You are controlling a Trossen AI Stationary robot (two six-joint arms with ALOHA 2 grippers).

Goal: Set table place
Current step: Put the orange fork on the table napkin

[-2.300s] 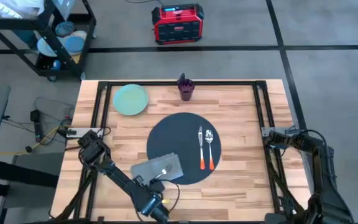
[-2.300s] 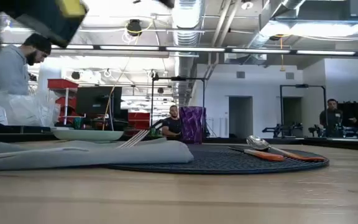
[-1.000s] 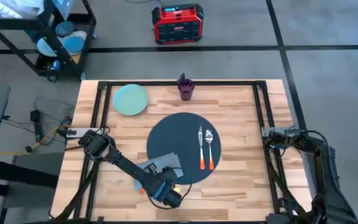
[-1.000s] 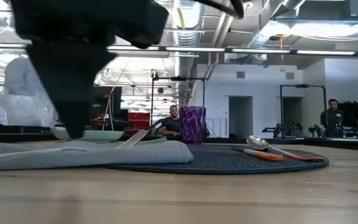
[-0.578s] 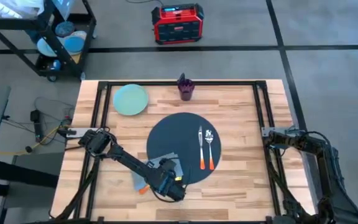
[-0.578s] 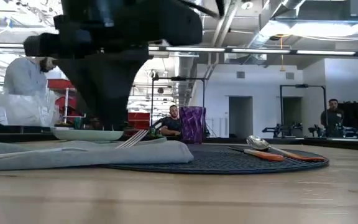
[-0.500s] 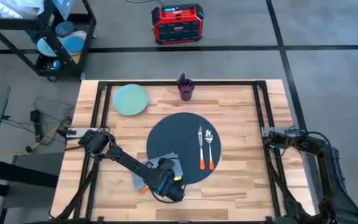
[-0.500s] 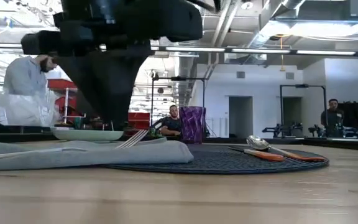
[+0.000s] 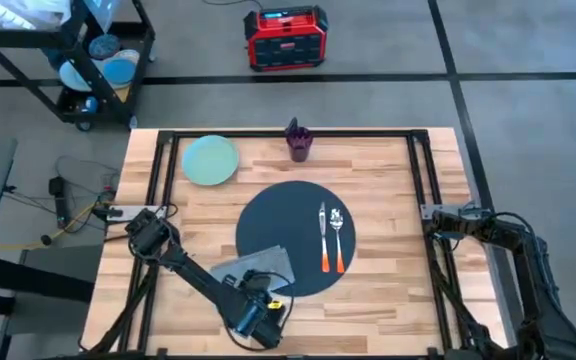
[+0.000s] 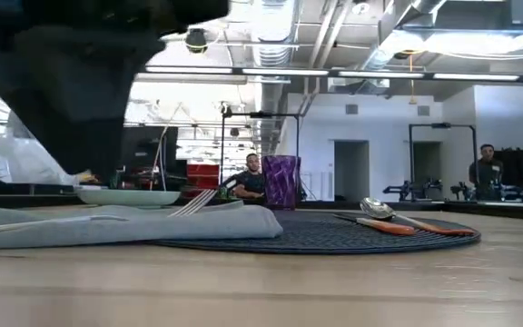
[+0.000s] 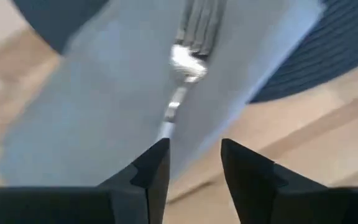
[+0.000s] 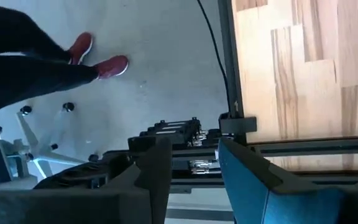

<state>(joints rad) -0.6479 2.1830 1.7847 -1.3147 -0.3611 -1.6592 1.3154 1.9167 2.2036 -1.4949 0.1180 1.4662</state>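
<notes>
Step in hand: the fork (image 11: 188,37) on the grey napkin (image 9: 253,266) is being addressed by the left claw (image 11: 194,163). In the left wrist view the two dark fingers are seen parted by a narrow gap, nothing between them, with the fork's shiny neck and handle lined up with that gap just ahead. The left claw is placed low over the near edge of the worktop (image 9: 388,170), at the near end of the napkin.

The round dark grey mat (image 9: 288,215) lies at the middle of the worktop; the napkin overlaps its near-left edge and hangs off onto the wood. A knife (image 9: 322,238) and a spoon (image 9: 338,236) with orange handles are already laid side by side on the mat's right part. The pale green plate (image 9: 210,159) sits well apart at the far left, off the mat, and the purple cup (image 9: 299,141) stands beyond the mat's far edge.

The right claw (image 12: 191,168) is parked off the right edge of the worktop, pointing at the floor, fingers slightly apart, empty.

Judged: cutlery on the right is done; fork, napkin and plate are not yet set. The next move likely calls for a lowering onto the fork handle and a closing across its thin width without the cloth being pinched
</notes>
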